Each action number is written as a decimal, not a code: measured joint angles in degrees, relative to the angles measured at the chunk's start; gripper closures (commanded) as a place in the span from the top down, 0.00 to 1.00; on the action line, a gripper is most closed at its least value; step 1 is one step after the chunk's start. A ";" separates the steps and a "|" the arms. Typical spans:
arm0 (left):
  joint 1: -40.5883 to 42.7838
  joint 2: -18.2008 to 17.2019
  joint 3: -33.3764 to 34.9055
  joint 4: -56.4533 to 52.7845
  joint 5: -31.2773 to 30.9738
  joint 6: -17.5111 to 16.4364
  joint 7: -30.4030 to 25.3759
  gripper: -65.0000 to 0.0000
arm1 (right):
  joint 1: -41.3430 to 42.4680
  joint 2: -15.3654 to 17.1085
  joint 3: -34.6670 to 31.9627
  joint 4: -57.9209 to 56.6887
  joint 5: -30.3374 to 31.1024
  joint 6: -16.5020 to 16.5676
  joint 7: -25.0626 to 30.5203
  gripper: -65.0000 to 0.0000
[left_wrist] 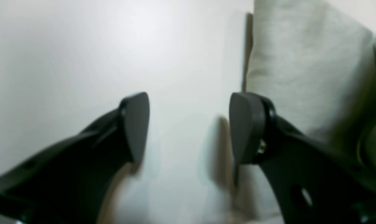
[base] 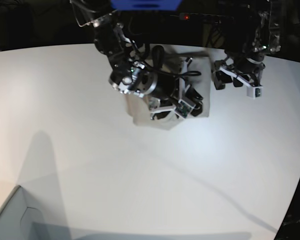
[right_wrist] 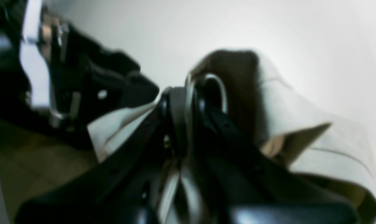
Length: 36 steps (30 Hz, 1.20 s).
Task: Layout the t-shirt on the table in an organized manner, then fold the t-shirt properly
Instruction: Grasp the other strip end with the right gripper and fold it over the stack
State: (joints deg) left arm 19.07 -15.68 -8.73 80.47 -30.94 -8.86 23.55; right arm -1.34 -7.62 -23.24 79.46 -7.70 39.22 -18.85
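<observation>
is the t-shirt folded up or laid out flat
Neither: the t-shirt lies bunched, with raised, curling folds under the right gripper, and bare tabletop surrounds its near edge.

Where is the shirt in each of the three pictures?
Left wrist: the shirt runs down the right side.
Right wrist: it bunches from the middle to the lower right, with a bit left of the middle.
Base: it is near the top, right of the middle.
Shared landmark: the white table.
</observation>
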 measured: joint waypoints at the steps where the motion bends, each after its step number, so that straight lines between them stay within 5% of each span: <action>1: 0.17 -0.37 -0.09 -0.02 0.04 0.04 -0.02 0.61 | 0.07 0.00 -0.57 0.02 -0.02 0.00 -0.02 0.05; 7: 0.57 -1.14 -0.28 -0.02 0.20 0.09 -0.24 0.61 | -0.20 -0.02 -2.67 2.10 0.37 0.02 0.02 0.45; 10: 0.79 -1.62 -0.28 -0.04 0.20 0.09 -0.09 0.61 | -2.19 0.15 -1.53 9.29 0.35 -0.02 0.48 0.56; 19: 3.82 -2.99 -6.27 0.22 -0.24 0.28 1.11 0.61 | -10.45 0.68 10.12 22.97 0.55 0.00 0.98 0.57; 24: 5.20 -2.58 -12.00 0.26 -0.22 0.63 1.33 0.61 | -13.60 3.04 11.19 19.82 0.44 -0.02 0.63 0.57; 31: 6.08 -2.38 -13.66 6.10 -0.46 0.59 1.51 0.61 | -13.62 2.43 10.97 15.32 0.55 0.00 0.76 0.57; 36: 7.10 2.21 -13.22 16.15 -5.66 0.28 2.23 0.61 | -13.81 4.13 12.90 15.78 0.70 -0.02 1.44 0.57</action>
State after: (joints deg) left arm 26.17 -13.47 -21.96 96.62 -36.60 -8.58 25.78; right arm -15.16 -3.49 -10.35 95.24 -7.01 39.20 -17.41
